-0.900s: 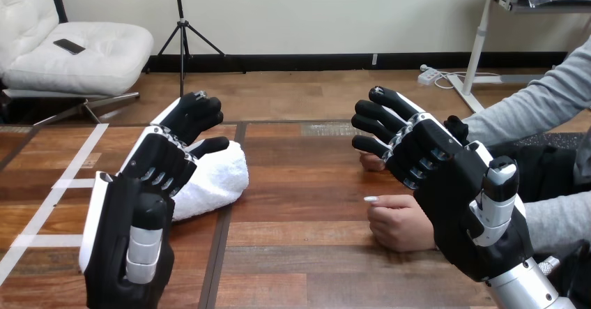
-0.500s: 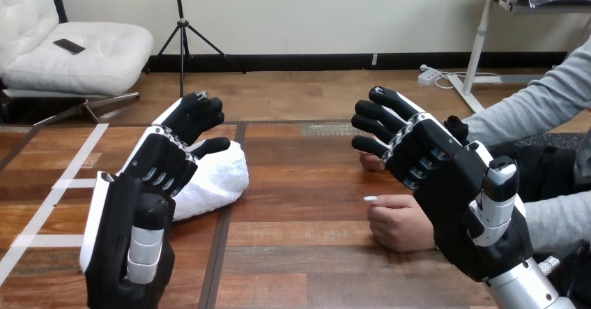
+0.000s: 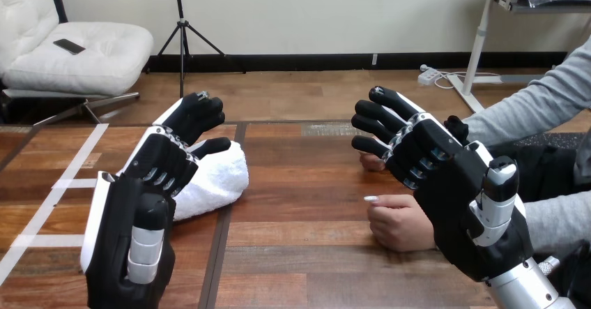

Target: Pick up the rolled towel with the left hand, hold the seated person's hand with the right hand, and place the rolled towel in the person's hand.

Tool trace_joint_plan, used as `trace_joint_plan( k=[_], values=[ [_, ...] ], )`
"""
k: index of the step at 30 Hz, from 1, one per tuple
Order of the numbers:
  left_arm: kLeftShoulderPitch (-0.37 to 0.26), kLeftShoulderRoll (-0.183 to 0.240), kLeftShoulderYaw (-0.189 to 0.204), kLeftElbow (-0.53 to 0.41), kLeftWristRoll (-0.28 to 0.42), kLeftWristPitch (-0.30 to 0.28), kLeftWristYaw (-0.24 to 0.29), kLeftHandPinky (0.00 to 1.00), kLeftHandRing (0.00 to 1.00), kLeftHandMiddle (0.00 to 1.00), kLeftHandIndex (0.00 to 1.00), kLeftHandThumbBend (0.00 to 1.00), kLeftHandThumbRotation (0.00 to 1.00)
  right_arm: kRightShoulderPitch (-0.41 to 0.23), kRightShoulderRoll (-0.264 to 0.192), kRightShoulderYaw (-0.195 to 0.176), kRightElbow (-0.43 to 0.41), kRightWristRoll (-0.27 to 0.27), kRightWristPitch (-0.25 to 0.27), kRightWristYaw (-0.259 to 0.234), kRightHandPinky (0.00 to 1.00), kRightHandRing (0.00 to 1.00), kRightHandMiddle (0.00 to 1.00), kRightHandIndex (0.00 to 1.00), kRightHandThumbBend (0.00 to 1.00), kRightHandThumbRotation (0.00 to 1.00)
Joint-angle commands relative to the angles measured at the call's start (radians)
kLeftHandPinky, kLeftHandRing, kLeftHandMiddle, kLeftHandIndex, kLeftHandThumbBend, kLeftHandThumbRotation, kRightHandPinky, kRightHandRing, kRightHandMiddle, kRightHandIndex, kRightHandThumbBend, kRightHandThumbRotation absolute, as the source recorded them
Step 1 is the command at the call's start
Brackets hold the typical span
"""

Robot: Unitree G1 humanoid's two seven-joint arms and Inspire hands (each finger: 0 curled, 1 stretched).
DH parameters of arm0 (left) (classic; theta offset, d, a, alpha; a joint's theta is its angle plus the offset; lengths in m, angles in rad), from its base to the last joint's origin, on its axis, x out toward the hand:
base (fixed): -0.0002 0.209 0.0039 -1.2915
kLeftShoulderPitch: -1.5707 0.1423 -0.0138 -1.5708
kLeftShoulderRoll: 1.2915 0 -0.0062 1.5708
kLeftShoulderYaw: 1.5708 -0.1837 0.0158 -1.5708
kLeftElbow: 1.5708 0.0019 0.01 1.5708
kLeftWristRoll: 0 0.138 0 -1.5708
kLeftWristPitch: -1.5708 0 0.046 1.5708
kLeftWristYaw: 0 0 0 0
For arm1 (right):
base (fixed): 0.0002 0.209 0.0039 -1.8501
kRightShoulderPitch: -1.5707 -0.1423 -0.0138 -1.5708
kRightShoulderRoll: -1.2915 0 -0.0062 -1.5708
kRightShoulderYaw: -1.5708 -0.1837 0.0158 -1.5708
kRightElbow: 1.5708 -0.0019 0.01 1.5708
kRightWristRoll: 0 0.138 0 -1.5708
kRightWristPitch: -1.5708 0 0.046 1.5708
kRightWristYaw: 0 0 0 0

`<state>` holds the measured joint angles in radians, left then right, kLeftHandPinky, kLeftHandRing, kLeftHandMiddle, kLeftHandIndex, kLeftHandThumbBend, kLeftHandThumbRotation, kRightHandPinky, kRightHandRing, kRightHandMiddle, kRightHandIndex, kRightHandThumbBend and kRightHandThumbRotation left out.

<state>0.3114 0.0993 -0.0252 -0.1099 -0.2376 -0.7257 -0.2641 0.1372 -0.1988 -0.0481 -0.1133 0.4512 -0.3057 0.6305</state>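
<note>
**Towel (image 3: 212, 176) lies ungrasped on tabletop (image 3: 306, 183)**

The left hand (image 3: 136, 211) is raised in front of the towel, its fingers loosely spread and empty. The right hand (image 3: 453, 183) is likewise spread and empty, above the person's hand (image 3: 397, 220).

Upright and well apart, palms inward: left hand (image 3: 129, 215) and right hand (image 3: 456, 197), fingers loosely straight.

left hand (image 3: 129, 215) by rolled towel (image 3: 217, 176) | right hand (image 3: 456, 194) by person's hand (image 3: 397, 224) | fingers (image 3: 380, 123) uncurled
</note>
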Motion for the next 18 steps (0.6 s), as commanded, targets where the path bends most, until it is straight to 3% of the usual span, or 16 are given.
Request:
trace_joint_plan(
  k=[1, 8, 18],
  values=[
    [-0.034, -0.022, 0.001, -0.009, 0.008, -0.002, 0.009, 0.75, 0.85, 0.84, 0.83, 0.84, 0.95, -0.063, -0.001, -0.015, -0.019, 0.006, -0.012, -0.002, 0.88, 0.91, 0.9, 0.9, 1.0, 1.0],
    [-0.048, -0.02, 0.009, -0.004, 0.038, 0.003, 0.027, 0.75, 0.85, 0.84, 0.83, 0.84, 0.94, -0.066, 0.0, -0.015, -0.015, 0.005, -0.013, -0.002, 0.88, 0.91, 0.9, 0.9, 1.0, 1.0],
    [-0.104, 0.01, 0.05, 0.012, 0.16, 0.027, 0.076, 0.76, 0.86, 0.86, 0.85, 0.89, 0.93, -0.069, 0.001, -0.014, -0.012, 0.0, -0.01, -0.008, 0.88, 0.91, 0.9, 0.9, 1.0, 1.0]
  ],
)
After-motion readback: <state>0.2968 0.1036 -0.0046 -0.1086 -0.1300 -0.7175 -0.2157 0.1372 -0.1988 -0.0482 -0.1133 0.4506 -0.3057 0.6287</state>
